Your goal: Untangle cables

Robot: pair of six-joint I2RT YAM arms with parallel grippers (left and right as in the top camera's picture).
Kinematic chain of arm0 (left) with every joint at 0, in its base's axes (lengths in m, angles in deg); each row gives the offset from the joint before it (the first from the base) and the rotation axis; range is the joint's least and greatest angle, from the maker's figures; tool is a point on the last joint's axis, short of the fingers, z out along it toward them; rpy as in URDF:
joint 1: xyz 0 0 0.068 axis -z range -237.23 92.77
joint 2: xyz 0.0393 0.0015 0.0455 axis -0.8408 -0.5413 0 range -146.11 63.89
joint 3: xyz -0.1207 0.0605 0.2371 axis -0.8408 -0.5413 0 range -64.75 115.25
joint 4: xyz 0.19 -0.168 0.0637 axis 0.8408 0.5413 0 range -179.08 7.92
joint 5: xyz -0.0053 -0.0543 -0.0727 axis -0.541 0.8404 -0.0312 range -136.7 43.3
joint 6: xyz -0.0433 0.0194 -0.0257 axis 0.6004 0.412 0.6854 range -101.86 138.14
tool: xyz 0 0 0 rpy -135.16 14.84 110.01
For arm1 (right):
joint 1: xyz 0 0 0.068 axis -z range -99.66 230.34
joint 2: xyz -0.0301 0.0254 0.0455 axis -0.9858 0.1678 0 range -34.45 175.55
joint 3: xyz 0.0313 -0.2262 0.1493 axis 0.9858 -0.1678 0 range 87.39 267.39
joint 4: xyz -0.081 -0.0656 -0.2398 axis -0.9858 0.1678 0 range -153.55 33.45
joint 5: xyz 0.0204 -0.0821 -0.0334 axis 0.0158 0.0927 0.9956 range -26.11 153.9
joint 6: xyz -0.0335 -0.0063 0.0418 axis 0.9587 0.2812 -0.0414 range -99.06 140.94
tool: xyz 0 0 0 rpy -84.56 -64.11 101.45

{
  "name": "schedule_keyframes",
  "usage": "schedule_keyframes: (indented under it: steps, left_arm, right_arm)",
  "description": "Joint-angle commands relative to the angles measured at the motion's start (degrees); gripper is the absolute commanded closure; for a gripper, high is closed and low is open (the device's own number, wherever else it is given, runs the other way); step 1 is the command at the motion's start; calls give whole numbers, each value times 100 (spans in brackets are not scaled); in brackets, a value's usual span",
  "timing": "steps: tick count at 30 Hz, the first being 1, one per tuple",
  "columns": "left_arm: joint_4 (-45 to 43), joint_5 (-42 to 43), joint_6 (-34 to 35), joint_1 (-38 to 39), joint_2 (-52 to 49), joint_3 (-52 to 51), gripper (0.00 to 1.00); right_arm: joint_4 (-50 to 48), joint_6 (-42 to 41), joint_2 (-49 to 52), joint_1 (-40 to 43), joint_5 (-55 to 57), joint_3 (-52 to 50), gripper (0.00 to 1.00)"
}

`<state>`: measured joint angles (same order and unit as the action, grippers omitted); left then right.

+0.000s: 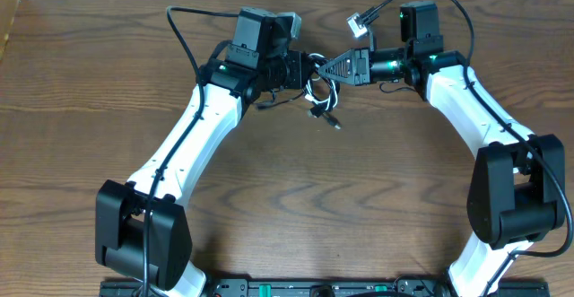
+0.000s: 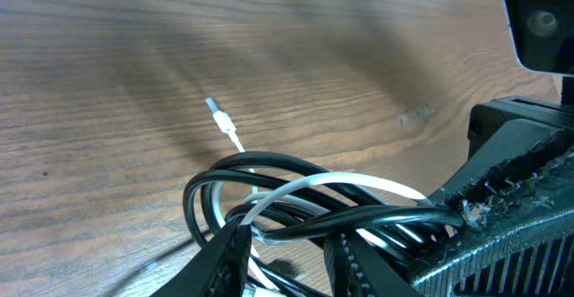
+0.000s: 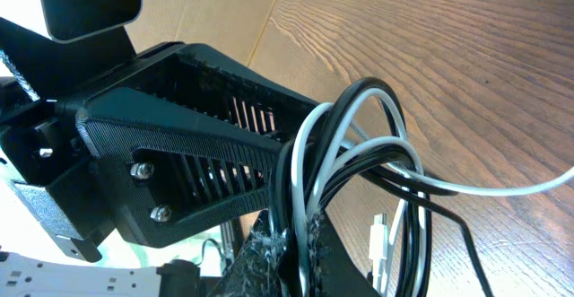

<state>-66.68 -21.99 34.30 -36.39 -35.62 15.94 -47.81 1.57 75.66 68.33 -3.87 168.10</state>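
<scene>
Your two claws meet tip to tip near the middle of the far edge of the surface (image 1: pixel 269 198). The knot of cables (image 1: pixel 320 98) hangs between them, just toward the near edge.

Your right claw (image 3: pixel 296 248) is pressed together on several strands, black and white, where they cross its frayed pads. Your left claw (image 2: pixel 287 266) has its jaws partway apart with strands running down between them. From these views you cannot tell whether it is really pinching them or only cradling them.

From the left wrist camera, the black cable (image 2: pixel 269 159) makes a raised loop and the white cable (image 2: pixel 359 182) arcs through it. Both run sideways into the right claw's tip. The white plug (image 2: pixel 213 107) looks to hang loose in the air beyond the loop, with no tension on it.

What matters for your next move, as I judge it, is that the bundle's long axis runs down toward the near edge, across the line between the claws. Pulling apart along that line would likely tighten the loop. The left claw is the nearer one to the loose white end, so drawing that end back out through the black loop looks like the better move.
</scene>
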Motion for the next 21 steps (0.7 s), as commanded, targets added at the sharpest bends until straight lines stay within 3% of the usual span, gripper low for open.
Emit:
schedule_keyframes:
  steps: [1, 21]
  left_arm:
    - [-219, -481, 507, 52, -179, 15, 69]
    - [-1211, -640, 1558, 372, -800, 15, 68]
  right_arm:
    - [-15, -101, -28, 57, -555, 59, 99]
    - [35, -188, -28, -26, -776, 59, 99]
